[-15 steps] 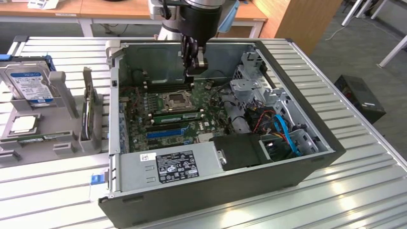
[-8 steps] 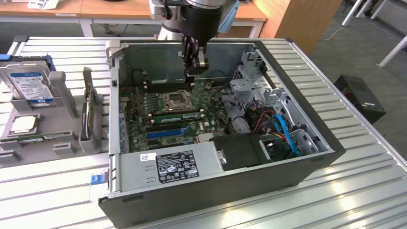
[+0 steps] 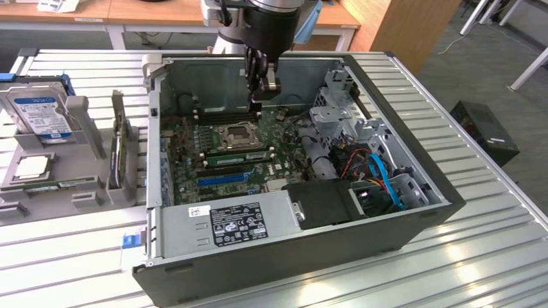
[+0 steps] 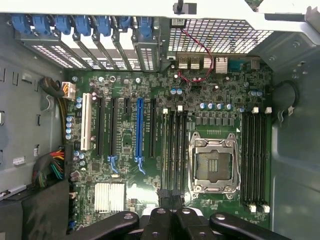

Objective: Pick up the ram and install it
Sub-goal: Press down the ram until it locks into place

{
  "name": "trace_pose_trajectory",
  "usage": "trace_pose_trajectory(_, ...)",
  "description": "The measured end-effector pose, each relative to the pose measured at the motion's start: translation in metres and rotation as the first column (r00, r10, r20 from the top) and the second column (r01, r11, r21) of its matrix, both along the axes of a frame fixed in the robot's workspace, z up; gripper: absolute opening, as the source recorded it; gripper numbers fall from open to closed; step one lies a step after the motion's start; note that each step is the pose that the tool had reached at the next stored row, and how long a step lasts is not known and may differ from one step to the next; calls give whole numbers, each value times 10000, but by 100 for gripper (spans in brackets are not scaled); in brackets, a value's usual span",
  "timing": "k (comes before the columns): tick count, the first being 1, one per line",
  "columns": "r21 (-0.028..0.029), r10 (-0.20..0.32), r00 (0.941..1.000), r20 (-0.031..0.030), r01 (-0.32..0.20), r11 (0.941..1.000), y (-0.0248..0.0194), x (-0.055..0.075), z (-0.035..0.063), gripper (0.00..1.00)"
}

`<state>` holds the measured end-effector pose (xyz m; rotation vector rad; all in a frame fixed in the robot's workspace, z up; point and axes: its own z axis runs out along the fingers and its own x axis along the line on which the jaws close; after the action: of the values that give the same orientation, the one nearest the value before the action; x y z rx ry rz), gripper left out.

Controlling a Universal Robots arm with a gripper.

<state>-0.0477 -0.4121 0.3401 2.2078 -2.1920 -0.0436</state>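
Observation:
My gripper [image 3: 264, 94] hangs over the far part of the open computer case, above the motherboard [image 3: 192, 151]. Its dark fingers [image 4: 160, 216] are pressed together. I cannot tell whether anything thin is held between them. In the wrist view the gripper [image 4: 172, 202] lines up with one end of the black memory slots [image 4: 175, 150] that lie between the blue slot [image 4: 139, 130] and the CPU socket [image 4: 214, 162]. A long green stick that looks like the ram [image 3: 238, 154] sits in that bank of slots.
More memory slots [image 4: 255, 155] lie on the socket's other side. The power supply [image 3: 231, 224] fills the near end of the case, and drive cages with blue cables [image 3: 376, 173] stand on the exterior view's right. A grey tray [image 3: 94, 196] with a hard drive [image 3: 38, 115] stands left of the case.

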Motion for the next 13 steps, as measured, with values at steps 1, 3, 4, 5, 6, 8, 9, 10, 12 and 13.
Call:
trace_pose_trajectory(1, 0, 0, 10000, 0, 0, 10000, 0, 0, 0, 10)
trace_pose_trajectory(3, 0, 0, 10000, 0, 0, 10000, 0, 0, 0, 10)
trace_pose_trajectory(4, 1, 0, 10000, 0, 0, 10000, 0, 0, 0, 10)
trace_pose_trajectory(5, 0, 0, 10000, 0, 0, 10000, 0, 0, 0, 10)
trace_pose_trajectory(6, 0, -6, 10000, 0, 6, 10000, 0, 0, 0, 10)
trace_pose_trajectory(8, 0, -109, 9999, 0, 109, 9999, 0, 0, 0, 10)
trace_pose_trajectory(9, 0, -198, 9998, 0, 198, 9998, 1, 0, -1, 10)
trace_pose_trajectory(10, 1, -290, 9996, 0, 290, 9996, 1, 0, -2, 10)
trace_pose_trajectory(12, 0, -464, 9989, 0, 464, 9989, 0, 0, -2, 10)
trace_pose_trajectory(13, 0, -551, 9985, 0, 551, 9985, 0, 0, -2, 10)
